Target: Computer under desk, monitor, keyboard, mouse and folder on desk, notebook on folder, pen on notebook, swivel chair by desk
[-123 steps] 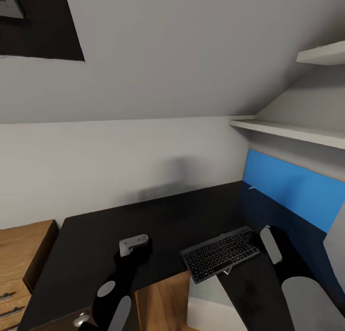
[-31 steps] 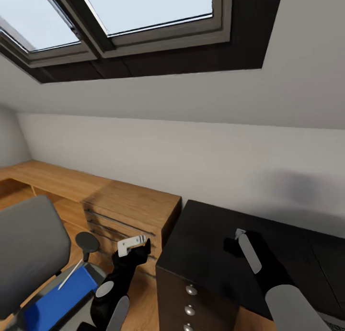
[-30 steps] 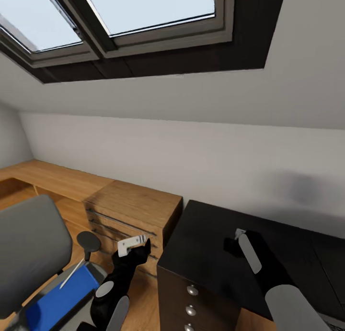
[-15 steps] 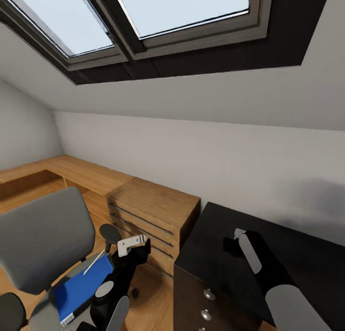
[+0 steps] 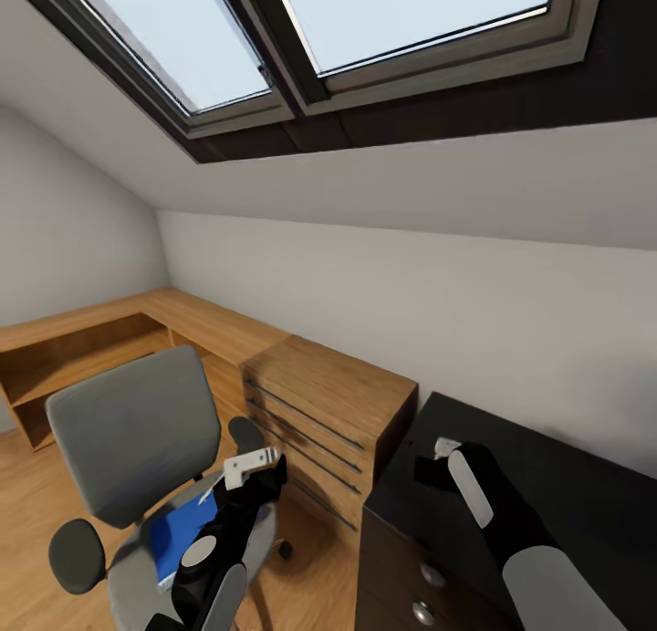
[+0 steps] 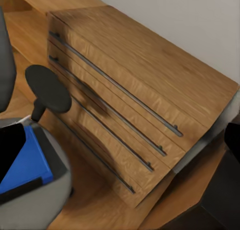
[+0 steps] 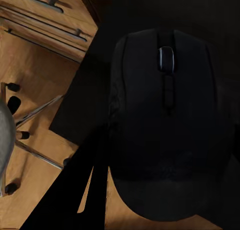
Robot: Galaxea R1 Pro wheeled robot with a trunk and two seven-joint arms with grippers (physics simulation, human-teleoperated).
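Your view has swung left: swivel chair point(image 5: 128, 439) with blue folder point(image 5: 187, 532) now faces you.
Right gripper point(image 5: 436, 462) holds the mouse point(image 7: 162, 125) over the desk point(image 5: 584, 485); left gripper's point(image 5: 254, 464) opening I cannot tell.

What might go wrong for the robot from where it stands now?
The mouse looks gripped by the right gripper; while the robot moves it might slip out. The left gripper hangs close to the swivel chair and could nudge it, shifting the blue folder on its seat.
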